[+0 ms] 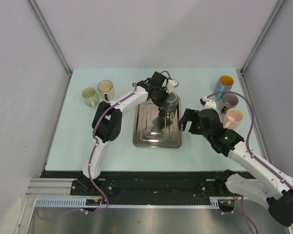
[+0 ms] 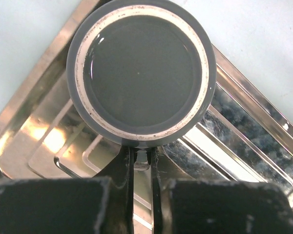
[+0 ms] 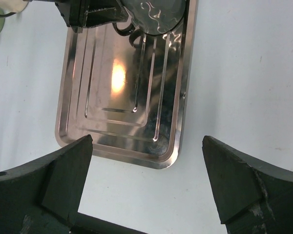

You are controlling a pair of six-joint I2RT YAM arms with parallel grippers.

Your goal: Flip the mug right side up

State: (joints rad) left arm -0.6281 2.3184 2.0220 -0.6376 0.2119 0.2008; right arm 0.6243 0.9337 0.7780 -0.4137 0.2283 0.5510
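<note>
Left tool (image 2: pixel 142 168) clamped on the inverted mug (image 2: pixel 140 73) by its handle (image 2: pixel 143 157) at 6 o'clock, for flipping; right tool (image 3: pixel 146 185) wide open, holding nothing.

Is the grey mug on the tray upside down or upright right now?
Upside down. The left wrist view shows the grey mug base-up, its pale foot ring toward the camera and no opening visible, on the metal tray.

The tray (image 1: pixel 150 132) lies in the middle of the table (image 1: pixel 78 141), the mug (image 1: pixel 170 102) bottom-up on its far right corner. Two cups (image 1: pixel 106 87) stand behind it to the left, three cups (image 1: pixel 230 102) to the right (clustered by the table's edge).
</note>
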